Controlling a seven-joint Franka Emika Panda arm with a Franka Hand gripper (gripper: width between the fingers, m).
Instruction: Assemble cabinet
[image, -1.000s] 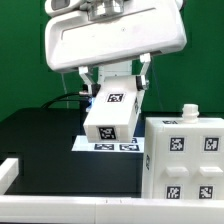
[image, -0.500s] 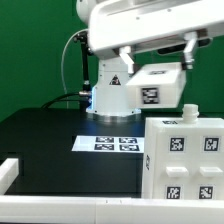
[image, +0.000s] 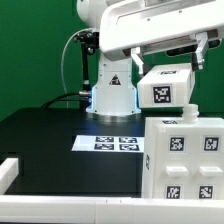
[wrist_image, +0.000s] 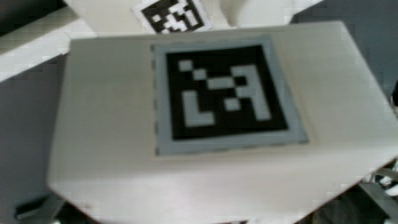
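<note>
In the exterior view, my gripper (image: 170, 62) at the upper right of the frame is clamped on a white boxy cabinet piece (image: 166, 87) with a black-and-white tag, held aloft above the large white tagged cabinet body (image: 184, 152) (lower right). The flat white marker board (image: 112, 143) lies centre. In the wrist view, the held piece (wrist_image: 222, 100) fills the frame.

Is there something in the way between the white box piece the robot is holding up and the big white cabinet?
Nothing visible is. The held panel piece hangs in open air above the cabinet body. Only the small white knob sticks up on the cabinet's top, just under the piece's side toward the exterior view's right.
</note>
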